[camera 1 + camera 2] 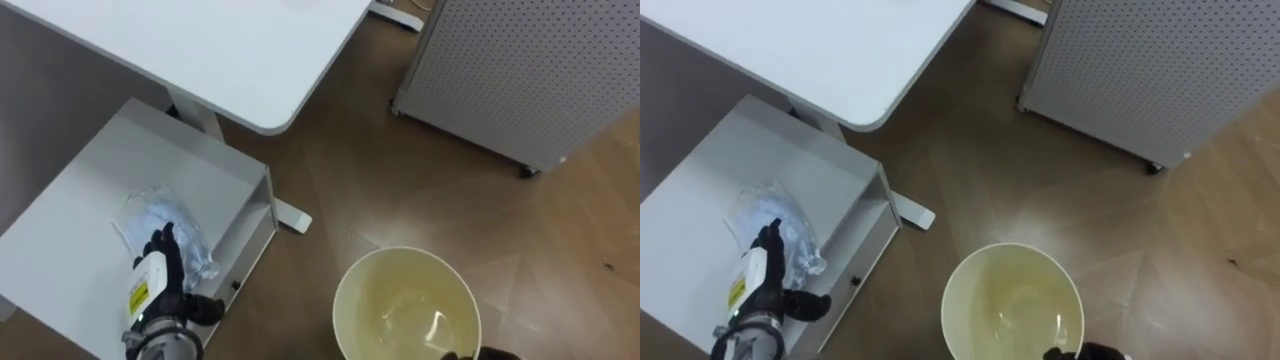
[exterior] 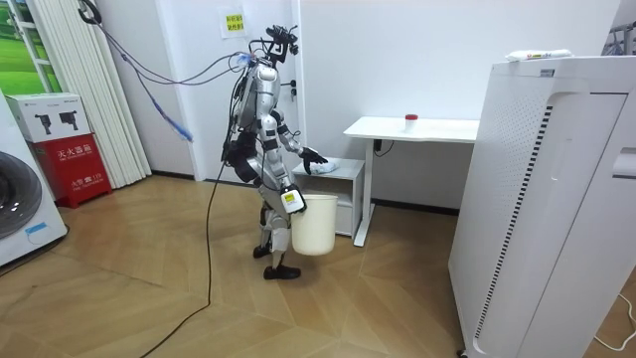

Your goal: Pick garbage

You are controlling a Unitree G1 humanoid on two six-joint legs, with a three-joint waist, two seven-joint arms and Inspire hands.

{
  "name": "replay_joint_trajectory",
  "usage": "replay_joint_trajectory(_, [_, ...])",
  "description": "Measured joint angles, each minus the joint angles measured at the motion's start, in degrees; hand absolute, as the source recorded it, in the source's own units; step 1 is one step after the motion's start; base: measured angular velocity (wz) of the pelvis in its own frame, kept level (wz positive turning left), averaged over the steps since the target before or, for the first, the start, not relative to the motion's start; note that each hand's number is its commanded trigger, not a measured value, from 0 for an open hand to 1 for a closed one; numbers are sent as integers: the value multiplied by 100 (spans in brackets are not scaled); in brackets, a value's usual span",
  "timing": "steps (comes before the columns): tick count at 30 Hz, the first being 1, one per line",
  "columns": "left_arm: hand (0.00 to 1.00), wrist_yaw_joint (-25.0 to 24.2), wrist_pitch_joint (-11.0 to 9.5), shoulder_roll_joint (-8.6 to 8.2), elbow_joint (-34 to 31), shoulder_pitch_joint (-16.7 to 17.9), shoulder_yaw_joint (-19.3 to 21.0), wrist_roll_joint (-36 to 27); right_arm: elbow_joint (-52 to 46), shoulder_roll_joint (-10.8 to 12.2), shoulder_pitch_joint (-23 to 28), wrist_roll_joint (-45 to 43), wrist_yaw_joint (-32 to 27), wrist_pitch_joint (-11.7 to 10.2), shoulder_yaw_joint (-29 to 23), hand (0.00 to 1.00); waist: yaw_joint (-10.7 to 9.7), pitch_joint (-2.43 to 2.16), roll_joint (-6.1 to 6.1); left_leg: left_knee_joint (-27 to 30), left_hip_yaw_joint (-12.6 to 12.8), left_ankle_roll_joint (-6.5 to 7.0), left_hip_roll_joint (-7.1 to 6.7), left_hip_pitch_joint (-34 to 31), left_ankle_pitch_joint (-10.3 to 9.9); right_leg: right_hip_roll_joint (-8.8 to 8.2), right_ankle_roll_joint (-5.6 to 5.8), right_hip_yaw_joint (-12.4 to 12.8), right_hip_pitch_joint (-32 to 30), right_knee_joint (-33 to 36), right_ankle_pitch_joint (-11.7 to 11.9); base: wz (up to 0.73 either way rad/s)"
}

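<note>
Item: crumpled clear plastic bag [image 1: 150,216], lower left, on white counter [image 1: 66,236]. I found it just under my straight-fingered left hand [image 1: 165,276], touching.

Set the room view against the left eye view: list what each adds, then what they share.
Room view: a washing machine, a red box, a red item on the desk. Left eye view: the inside of the bucket, and crumpled clear plastic under the left hand. Shared: desk, low cabinet, bucket, left hand.

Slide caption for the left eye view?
Left hand reaches onto crumpled plastic on low white cabinet; cream bucket held beside it.
</note>
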Motion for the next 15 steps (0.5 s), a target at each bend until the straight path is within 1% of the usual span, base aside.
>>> replay_joint_trajectory(2, [0, 0, 10, 48, 21, -69, -12, 35, -47, -9, -14, 142, 31, 8, 7, 100, -70, 8, 0, 106, -7, -8, 47, -174, 0, 9, -42, -38, -147, 18, -25, 0])
replay_joint_trajectory(4, [0, -1, 41, 65, 42, -71, -43, 39, -46, -10, -14, 207, 65, 41, 38, 100, -103, 13, -8, 156, -8, -26, 87, -244, -11, 45, -59, -36, -209, 20, -19, -8])
replay_joint_trajectory(6, [0, -16, 82, 105, 104, -90, -160, 39, -46, -10, -14, 265, 75, 52, 56, 100, -149, 14, -9, 183, -2, -38, 116, -320, -18, 77, -72, -18, -281, 19, -11, -8])
replay_joint_trajectory(7, [12, -17, 104, 118, 140, -102, -186, 43, -47, -12, -19, 264, 79, 55, 58, 100, -160, 14, -9, 183, -3, -38, 117, -340, -18, 78, -73, -19, -297, 20, -10, 0])
replay_joint_trajectory(8, [57, -21, 152, 156, 184, -119, -233, 55, -52, -14, -42, 273, 79, 92, 71, 100, -205, 14, -9, 187, -4, -39, 115, -379, -17, 74, -76, -20, -338, 38, -12, 0])
replay_joint_trajectory(9, [75, -20, 185, 189, 235, -131, -239, 134, -53, -17, -75, 283, 75, 138, 86, 100, -248, 14, -10, 198, -4, -41, 109, -408, -18, 62, -82, -19, -378, 84, -29, 4])
replay_joint_trajectory(10, [100, -17, 209, 192, 251, -142, -242, 175, -54, -23, -78, 289, 72, 152, 86, 100, -256, 15, -11, 205, -5, -43, 104, -417, -20, 52, -87, -22, -392, 114, -44, 8])
replay_joint_trajectory(12, [100, 16, 282, 199, 250, -194, -247, 274, -62, -51, -80, 351, 48, 163, 86, 100, -254, 14, -13, 216, -4, -53, 72, -433, -33, 2, -91, -26, -442, 193, -111, 9])
replay_joint_trajectory(13, [100, 42, 287, 205, 247, -200, -251, 277, -78, -55, -80, 356, 41, 168, 86, 100, -253, 14, -13, 224, -3, -57, 73, -435, -40, 2, -94, -24, -448, 209, -124, 3])
replay_joint_trajectory(15, [100, 206, 328, 285, 235, -238, -254, 286, -206, -59, -79, 353, -18, 234, 90, 100, -248, 14, -12, 220, -2, -68, 81, -429, -45, 7, -113, -28, -450, 218, -140, 0])
